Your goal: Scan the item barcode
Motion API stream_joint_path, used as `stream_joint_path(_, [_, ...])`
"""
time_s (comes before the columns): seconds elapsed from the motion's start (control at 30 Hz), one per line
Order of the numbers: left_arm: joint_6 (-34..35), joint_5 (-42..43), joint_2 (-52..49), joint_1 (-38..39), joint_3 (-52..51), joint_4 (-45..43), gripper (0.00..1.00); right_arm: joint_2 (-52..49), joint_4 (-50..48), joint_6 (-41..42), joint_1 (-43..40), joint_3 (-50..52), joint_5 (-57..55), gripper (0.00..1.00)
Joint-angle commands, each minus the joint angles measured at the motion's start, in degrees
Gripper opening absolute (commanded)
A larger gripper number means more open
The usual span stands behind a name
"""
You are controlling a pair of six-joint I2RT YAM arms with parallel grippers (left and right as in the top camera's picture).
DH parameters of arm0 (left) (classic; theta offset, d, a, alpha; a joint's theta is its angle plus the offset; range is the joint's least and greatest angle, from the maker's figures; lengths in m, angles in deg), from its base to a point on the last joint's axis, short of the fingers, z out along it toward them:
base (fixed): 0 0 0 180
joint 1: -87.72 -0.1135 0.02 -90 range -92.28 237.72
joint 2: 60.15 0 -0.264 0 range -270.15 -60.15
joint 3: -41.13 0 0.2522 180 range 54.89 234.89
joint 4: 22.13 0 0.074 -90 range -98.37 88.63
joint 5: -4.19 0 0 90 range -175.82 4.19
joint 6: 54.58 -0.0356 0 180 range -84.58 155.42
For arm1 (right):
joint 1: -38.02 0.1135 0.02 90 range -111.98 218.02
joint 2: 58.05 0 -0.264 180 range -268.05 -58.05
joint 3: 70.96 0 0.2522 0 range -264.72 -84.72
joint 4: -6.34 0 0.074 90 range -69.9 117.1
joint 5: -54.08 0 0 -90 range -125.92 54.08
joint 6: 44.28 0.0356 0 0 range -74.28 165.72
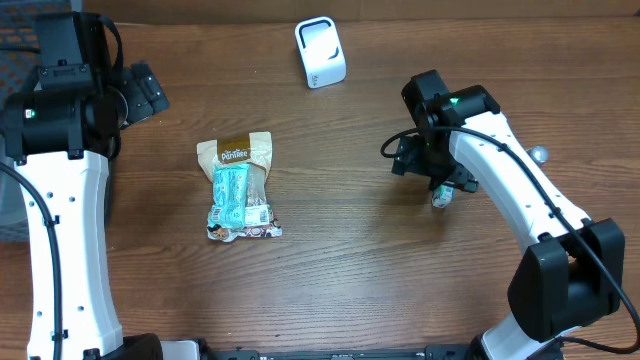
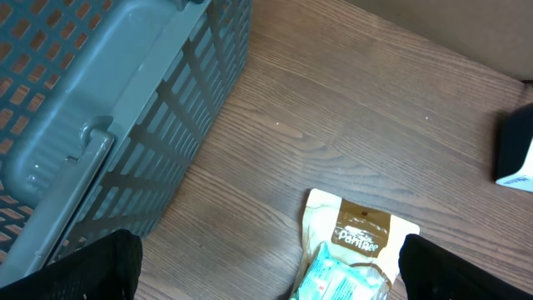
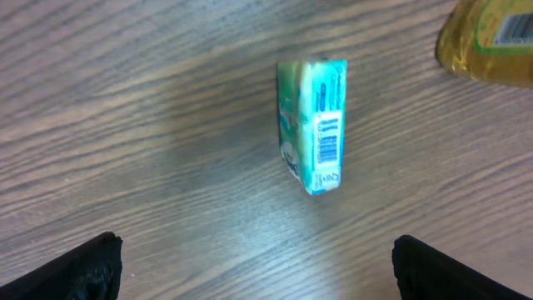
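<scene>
Small teal box [image 3: 315, 125] stands on a narrow edge on the wooden table [image 1: 350, 270], right of centre, with its barcode [image 3: 327, 142] on the side face turned up toward the right wrist camera. It sits free, nothing touching it.

Right gripper [image 3: 266, 275] hangs just above the box with its jaws spread as wide as they go and nothing held; both fingertips are clear of the box. A yellow bottle [image 3: 491, 33] with its own barcode lies near the box at the top right corner of the wrist view, apart from it.

White barcode scanner [image 1: 320, 52] stands at the far edge of the table, centre, well apart from the box.

Snack pouch [image 1: 240, 188] with a brown label band lies flat left of centre, with blue-wrapped contents showing.

Left gripper [image 1: 150, 92] is up at the far left, jaws fully spread and empty. A grey slatted basket [image 2: 100, 108] sits beside it on the table edge.
</scene>
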Motion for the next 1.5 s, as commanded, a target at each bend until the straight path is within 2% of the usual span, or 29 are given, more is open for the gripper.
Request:
stream_joint_path(0.0, [0.15,-0.76,-0.07,-0.02,0.07,-0.13,1.00,1.42,-0.15,0.42,-0.11,1.05,-0.13,1.00])
stream_joint_path(0.23, [0.15,-0.76,-0.07,-0.02,0.07,-0.13,1.00,1.42,-7.87,0.46,-0.26,10.10,-1.92,1.00])
stream_joint_path(0.43, [0.15,-0.76,-0.07,-0.02,0.07,-0.13,1.00,1.42,-11.39,0.33,-4.76,11.96,-2.93,0.99])
stream_joint_path(0.47, [0.15,-0.76,-0.07,-0.02,0.07,-0.13,1.00,1.42,-12.24,-0.52,-5.81,12.44,-2.36,0.99])
stream_joint_path(0.53, [0.15,-0.76,-0.07,-0.02,0.07,-0.13,1.00,1.36,-16.20,-10.78,-8.52,13.99,7.63,0.98])
stream_joint_path(0.57, [0.15,-0.76,-0.07,-0.02,0.07,-0.13,0.99,1.31,-17.31,-12.57,-8.96,14.47,10.43,0.96])
stream_joint_path(0.6, [0.15,-0.76,-0.07,-0.02,0.07,-0.13,1.00,1.31,-19.89,-13.46,-9.57,15.89,12.59,0.86])
stream_joint_path(0.7, [0.15,-0.76,-0.07,-0.02,0.07,-0.13,1.00,1.22,-23.28,-13.31,-9.62,18.27,11.47,0.72])
stream_joint_path(0.87, [0.15,-0.76,-0.07,-0.02,0.07,-0.13,1.00,1.20,-24.94,-13.35,-9.62,19.56,5.75,0.62])
stream_joint_path(0.97, [0.15,-0.76,-0.07,-0.02,0.07,-0.13,1.00,1.20,-25.05,-13.35,-9.62,19.58,4.74,0.49])
stream_joint_path(1.03, [0.15,-0.76,-0.07,-0.02,0.07,-0.13,0.99,1.20,-25.20,-13.35,-9.62,19.58,4.76,0.29])
stream_joint_path(1.1, [0.15,-0.76,-0.07,-0.02,0.07,-0.13,1.00,1.20,-25.16,-13.35,-9.62,19.58,4.76,0.18])
stream_joint_path(1.2, [0.15,-0.76,-0.07,-0.02,0.07,-0.13,1.00,1.20,-24.70,-13.35,-9.40,19.58,6.10,0.15])
stream_joint_path(1.33, [0.15,-0.76,-0.07,-0.02,0.07,-0.13,1.00,1.20,-23.69,-13.33,-6.58,19.58,9.44,0.20])
stream_joint_path(1.47, [0.15,-0.76,-0.07,-0.02,0.07,-0.13,0.99,1.20,-24.02,-9.01,0.28,19.58,2.75,0.20])
